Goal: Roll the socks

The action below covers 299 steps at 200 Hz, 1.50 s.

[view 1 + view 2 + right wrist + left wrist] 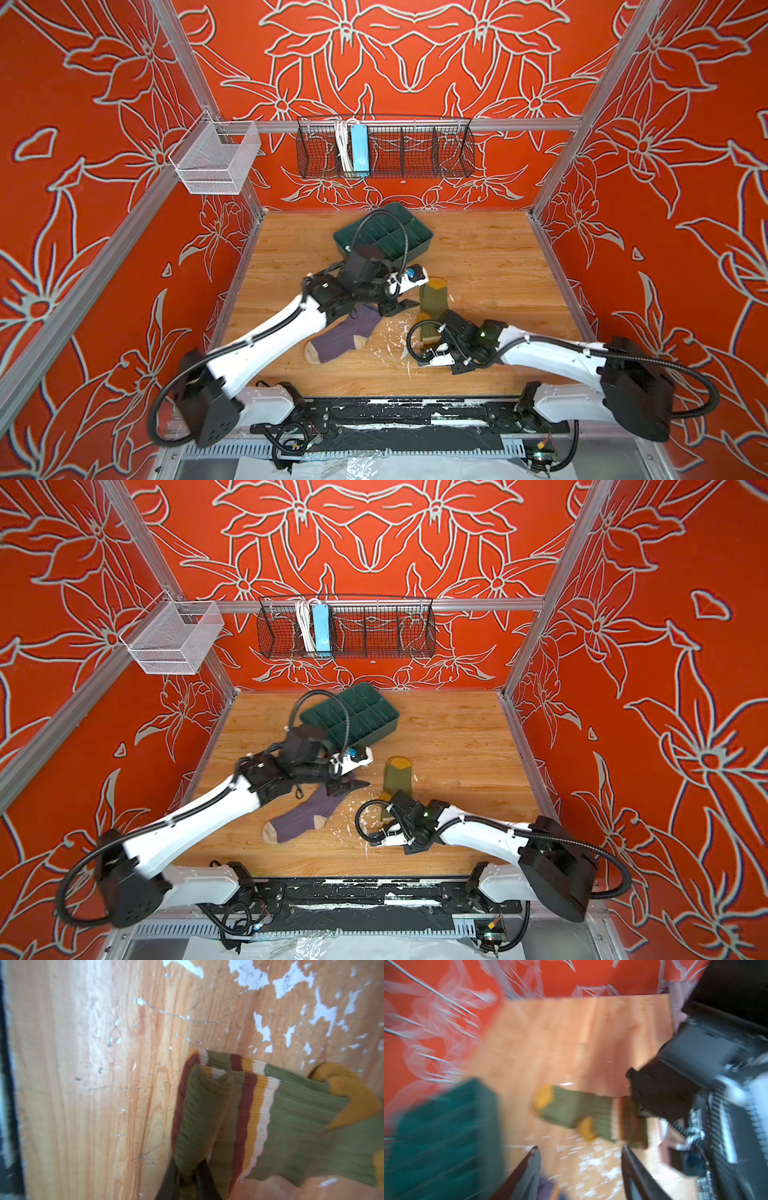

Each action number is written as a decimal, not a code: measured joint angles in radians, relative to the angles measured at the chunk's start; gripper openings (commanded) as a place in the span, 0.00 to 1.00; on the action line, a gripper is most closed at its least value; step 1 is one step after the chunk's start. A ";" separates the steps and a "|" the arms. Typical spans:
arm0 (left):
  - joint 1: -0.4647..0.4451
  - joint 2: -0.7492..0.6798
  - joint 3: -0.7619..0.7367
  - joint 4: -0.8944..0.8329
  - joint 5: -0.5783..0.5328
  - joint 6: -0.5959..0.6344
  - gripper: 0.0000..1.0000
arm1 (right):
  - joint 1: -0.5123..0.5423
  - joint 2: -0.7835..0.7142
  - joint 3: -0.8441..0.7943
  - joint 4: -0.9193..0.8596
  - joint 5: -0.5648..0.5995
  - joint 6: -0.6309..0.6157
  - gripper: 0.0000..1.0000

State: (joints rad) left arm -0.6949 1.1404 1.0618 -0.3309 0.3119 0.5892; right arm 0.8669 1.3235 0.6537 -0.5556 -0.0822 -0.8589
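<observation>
Right wrist view: the right pincer (188, 1172) is clamped on the cuff of the olive sock (301, 1118). In a top view, the left pincer (401, 307) stands apart, with the purple sock (345, 336) at its eight o'clock.

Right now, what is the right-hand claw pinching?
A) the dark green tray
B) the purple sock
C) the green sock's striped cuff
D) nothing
C: in the right wrist view the right gripper is shut on a fold of the green sock at its striped cuff, while the purple sock lies apart from it.
</observation>
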 measured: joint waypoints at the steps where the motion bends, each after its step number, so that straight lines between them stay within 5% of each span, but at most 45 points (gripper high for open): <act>1: 0.000 -0.011 -0.004 0.002 -0.003 0.006 0.72 | -0.002 0.003 0.003 -0.003 -0.005 0.000 0.00; 42: -0.002 -0.377 -0.082 0.009 -0.098 0.201 0.73 | -0.122 0.148 0.135 -0.141 -0.169 -0.003 0.00; 87: -0.191 -0.401 -0.209 0.031 -0.187 0.376 0.70 | -0.224 0.284 0.237 -0.244 -0.308 -0.013 0.00; 120: -0.446 -0.249 -0.411 0.193 -0.324 0.469 0.66 | -0.264 0.369 0.300 -0.312 -0.365 -0.022 0.00; 150: -0.560 -0.029 -0.523 0.373 -0.395 0.494 0.63 | -0.279 0.421 0.339 -0.352 -0.396 -0.023 0.00; 227: -0.535 0.441 -0.483 0.734 -0.555 0.393 0.55 | -0.292 0.443 0.353 -0.371 -0.417 -0.023 0.00; 261: -0.502 0.544 -0.444 0.820 -0.578 0.352 0.50 | -0.292 0.443 0.354 -0.371 -0.421 -0.023 0.00; 299: -0.468 0.575 -0.434 0.839 -0.545 0.304 0.31 | -0.294 0.443 0.354 -0.369 -0.424 -0.019 0.00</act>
State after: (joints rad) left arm -1.1633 1.7149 0.6281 0.5079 -0.2329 0.8932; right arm 0.5732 1.7664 1.0073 -0.9241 -0.5060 -0.8776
